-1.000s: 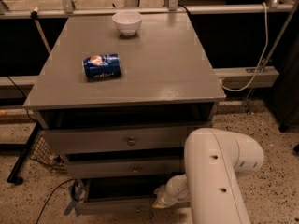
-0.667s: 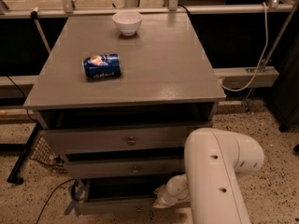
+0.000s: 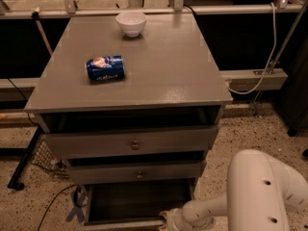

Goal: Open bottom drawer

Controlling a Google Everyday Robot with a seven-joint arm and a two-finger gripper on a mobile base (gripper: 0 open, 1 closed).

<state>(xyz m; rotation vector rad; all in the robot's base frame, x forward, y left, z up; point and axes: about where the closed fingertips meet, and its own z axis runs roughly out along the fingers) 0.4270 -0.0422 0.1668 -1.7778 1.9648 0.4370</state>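
The bottom drawer (image 3: 137, 202) of the grey cabinet stands pulled out toward me, and its dark inside shows under the middle drawer (image 3: 137, 172). Its front rim runs along the lower edge of the view; its knob is hidden. My gripper (image 3: 167, 220) is at the right end of that front rim, at the end of my white arm (image 3: 262, 191), which comes in from the lower right. The top drawer (image 3: 134, 142) and the middle drawer sit slightly out, each with a small round knob.
On the cabinet top (image 3: 163, 66) lie a blue can (image 3: 105, 68) on its side and a white bowl (image 3: 131, 22) at the back. A wire basket (image 3: 45, 159) and cables lie on the speckled floor at the left. A rail and cable run at the right.
My arm has moved back toward me and to the right. The bottom drawer's front rim has come a little further out with it.
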